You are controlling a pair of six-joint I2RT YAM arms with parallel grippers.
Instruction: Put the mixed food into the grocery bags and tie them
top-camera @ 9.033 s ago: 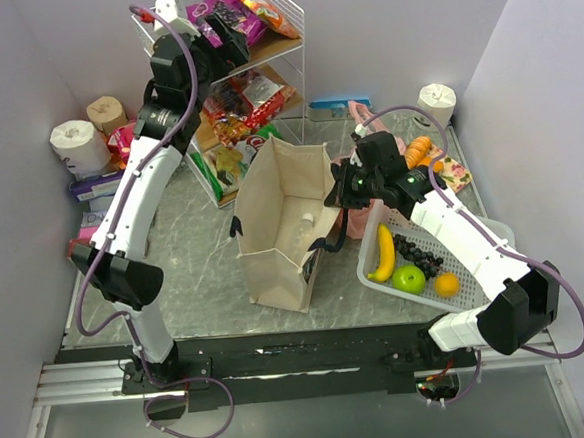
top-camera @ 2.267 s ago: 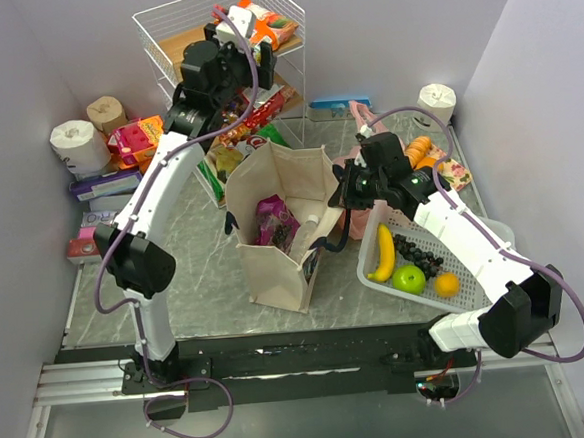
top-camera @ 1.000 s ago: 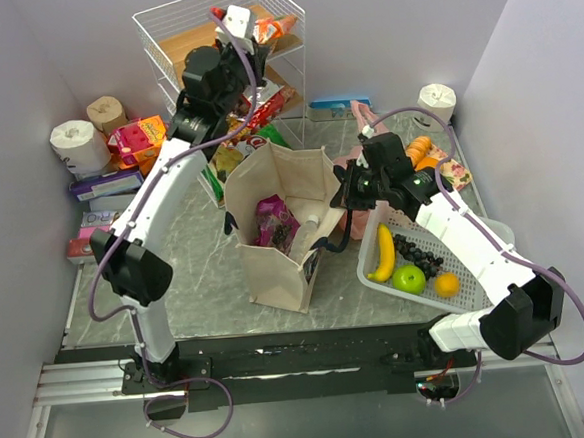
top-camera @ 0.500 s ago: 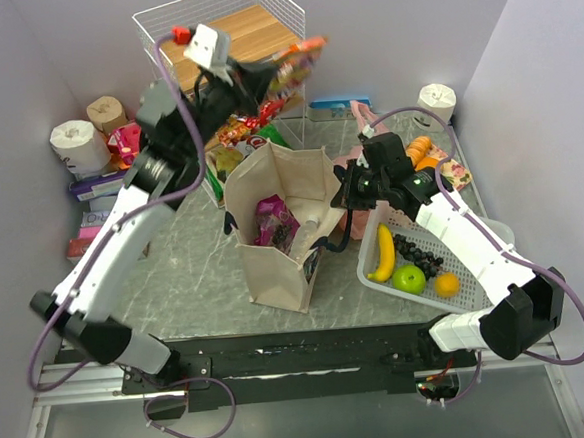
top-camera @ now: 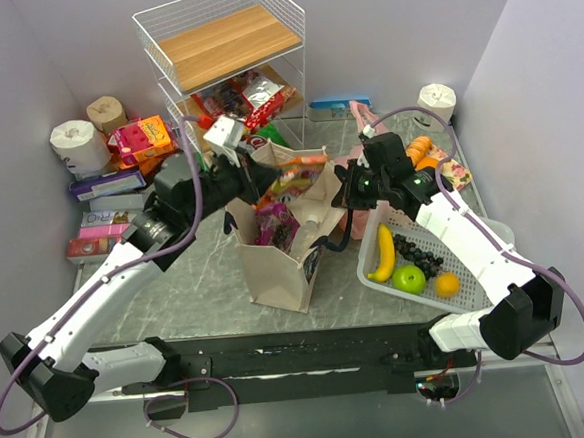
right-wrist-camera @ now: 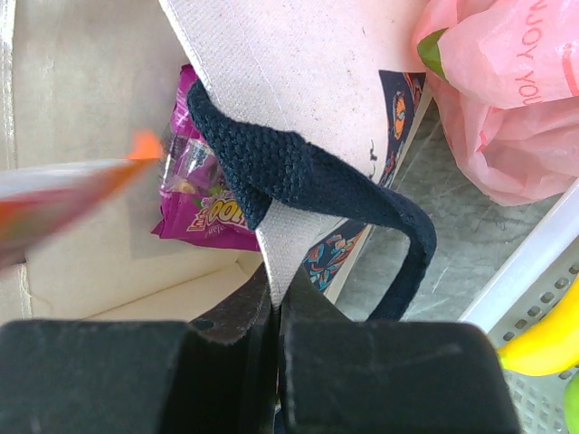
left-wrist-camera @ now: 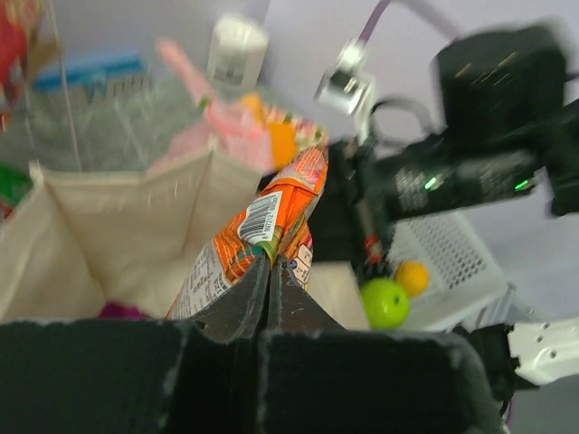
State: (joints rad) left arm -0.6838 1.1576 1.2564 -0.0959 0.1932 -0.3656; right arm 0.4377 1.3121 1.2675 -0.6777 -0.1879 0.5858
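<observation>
- Right of the tote (top-camera: pixel 276 275), the basket (top-camera: pixel 387 285) holds the banana (top-camera: pixel 383 253), not yet bagged
- At the tote's right rim the right gripper (right-wrist-camera: pixel 276 298) is clenched on canvas, propping the mouth wide
- Over the tote's mouth the left gripper (left-wrist-camera: pixel 270 262) pinches the orange packet (left-wrist-camera: pixel 271 217); next, I'd say, lower and let go beside the purple packet (right-wrist-camera: pixel 204 212) inside
- Behind the tote the pink bag (right-wrist-camera: pixel 507 117) is mostly hidden

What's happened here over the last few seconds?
The left gripper lifted the orange packet off the top shelf, now bare, and swung it down over the tote, which gained a purple packet. The right gripper stayed clamped on the tote's rim; the fruit basket is unchanged.
</observation>
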